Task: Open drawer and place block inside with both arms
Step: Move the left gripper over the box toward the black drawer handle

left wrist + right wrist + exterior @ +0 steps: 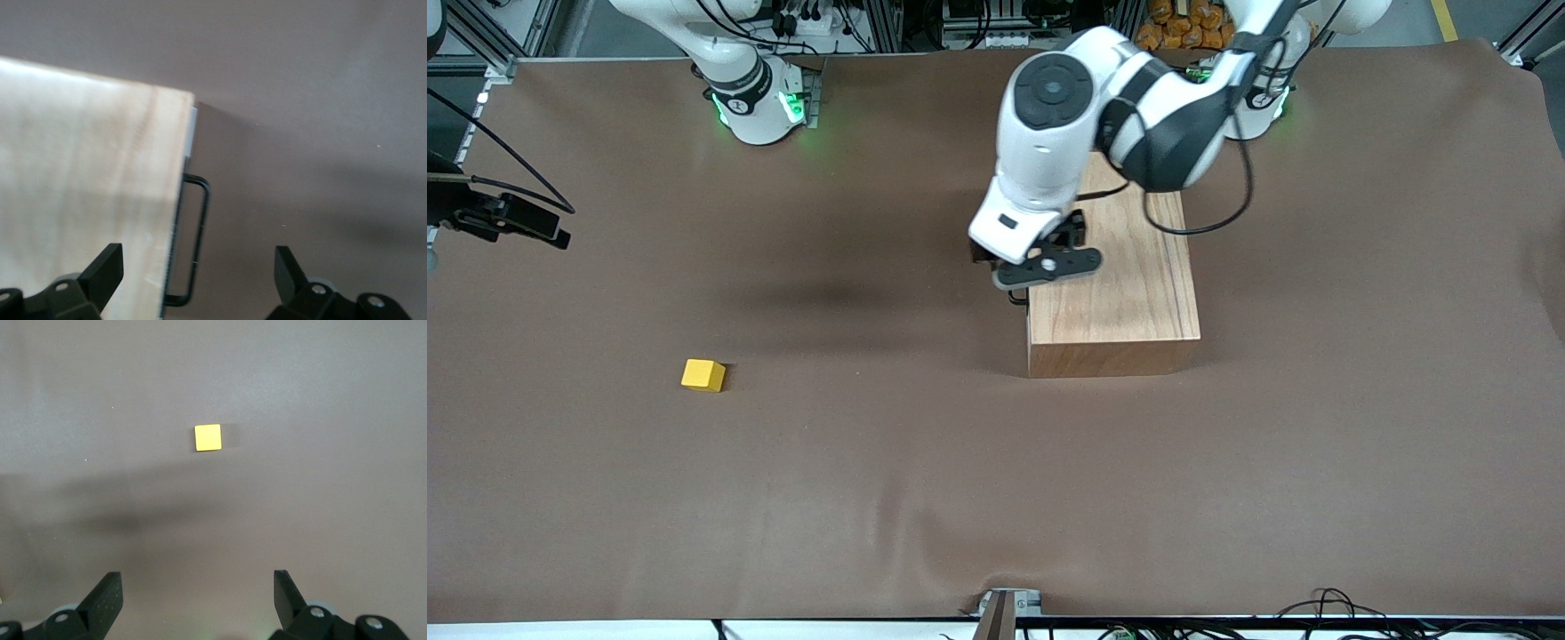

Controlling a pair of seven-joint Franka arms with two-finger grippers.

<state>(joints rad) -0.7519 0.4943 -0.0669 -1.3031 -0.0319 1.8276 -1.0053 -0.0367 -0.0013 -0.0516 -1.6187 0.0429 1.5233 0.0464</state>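
Observation:
The drawer is shut in the light-wood box (1116, 293). In the left wrist view I see the box top (87, 187), the whitish front panel (192, 130) and the black wire handle (200, 227). My left gripper (1023, 287) hangs open just above the handle (198, 267), one finger (107, 267) over the box top and the other (288, 267) over the cloth. The yellow block (703, 374) lies on the cloth toward the right arm's end. My right gripper (198, 587) is open and empty high above the cloth, with the block (207, 437) in its view. It shows in the front view.
A brown cloth (925, 462) covers the whole table. My black right gripper with its cables (503, 218) juts in at the table edge on the right arm's end. The two green-lit arm bases (756, 102) stand along the edge farthest from the front camera.

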